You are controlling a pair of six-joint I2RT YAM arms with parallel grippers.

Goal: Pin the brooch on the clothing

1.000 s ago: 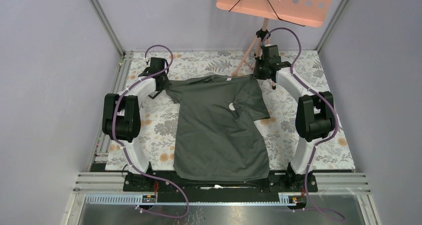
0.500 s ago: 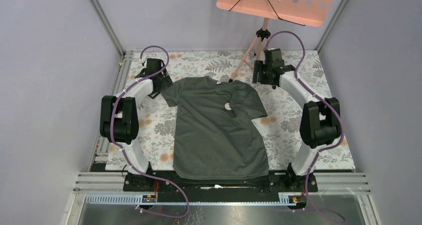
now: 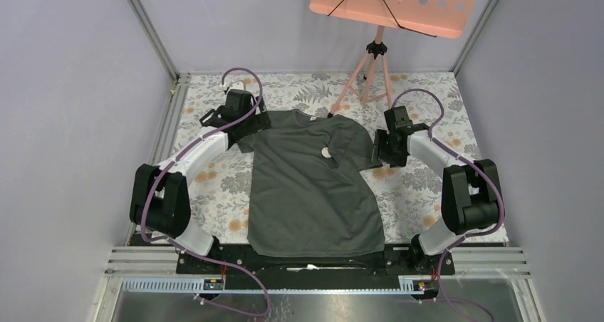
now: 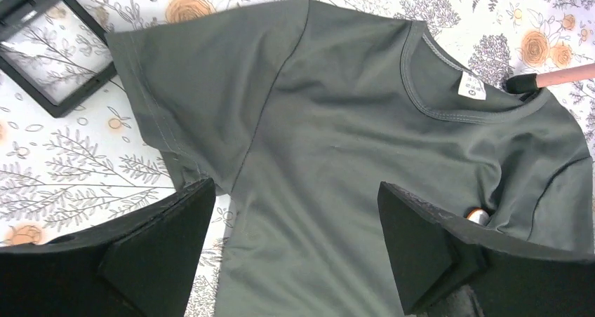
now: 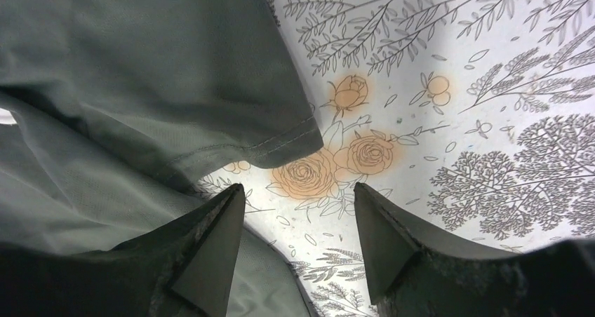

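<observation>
Black fingers on my left gripper [image 4: 295,191] are spread wide with nothing between them, hovering over the clothing [image 4: 337,142] right where the sleeve meets the body. Ahead and to the right of it on the wrist cam is the neck hole with its white label [image 4: 471,87]. Off past the sleeve hem a black square case [image 4: 49,57] sits on the floral tablecloth [image 4: 63,177]. A pink stand leg [image 4: 565,73] pokes in just beyond the collar; whether its black foot touches the neck edge, I can't tell.

My right gripper [image 5: 298,189] is apart too and holding nothing. It's over the other sleeve's hem, one finger above cloth and the other above bare tablecloth with orange roses.

The brooch [image 3: 326,152] is on the chest, between the two grippers and a bit closer to the right one. From overhead it's just a small pale dot with a short dark mark beside it, so I can't tell if it's pinned through or only lying there. The clothing is spread flat, collar pointing away from the arm bases. Beyond both grippers stands an orange music stand [image 3: 395,5].
</observation>
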